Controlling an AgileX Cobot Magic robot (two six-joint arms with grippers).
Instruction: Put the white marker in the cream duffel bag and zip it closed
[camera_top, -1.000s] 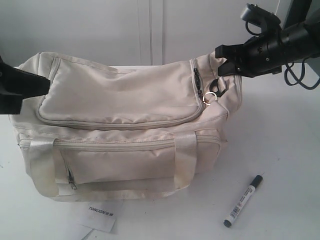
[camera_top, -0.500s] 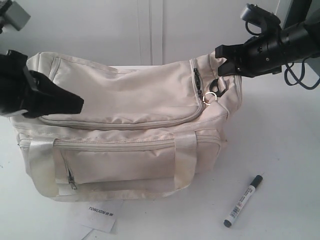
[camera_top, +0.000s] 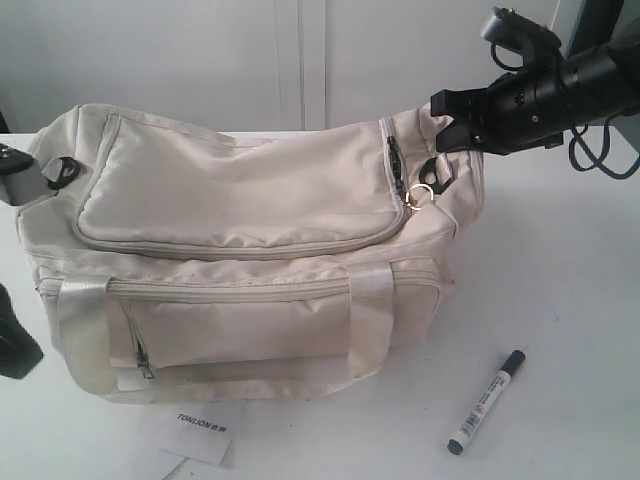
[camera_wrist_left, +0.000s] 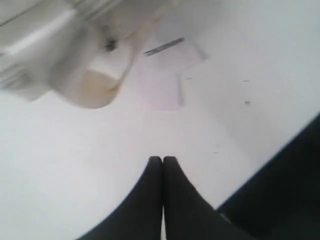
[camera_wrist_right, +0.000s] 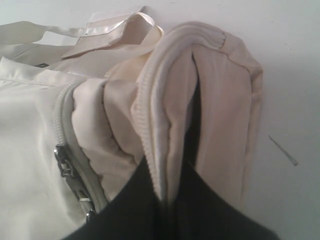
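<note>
Right hand (camera_top: 447, 120) is pinching a fold of fabric at one end of the cream duffel bag (camera_top: 240, 200), its fingers clenched on the cloth as the right wrist view shows. Left hand (camera_wrist_left: 162, 162) is hanging well above the surface (camera_top: 560, 300) near the bag's other end, fingers pressed together and grasping nothing. No part of the task is looking done: the white marker (camera_top: 487, 402) is lying on the surface in front of the bag's right corner, well apart from both hands, and the curved top zipper (camera_top: 396, 160) is looking shut, its sliders sitting near the pinched end. Unzipping, loading the marker and zipping up are all waiting. A paper tag (camera_top: 203, 432) is lying just in front of the bag, apart from the marker, and nothing is blocking the way to the marker
</note>
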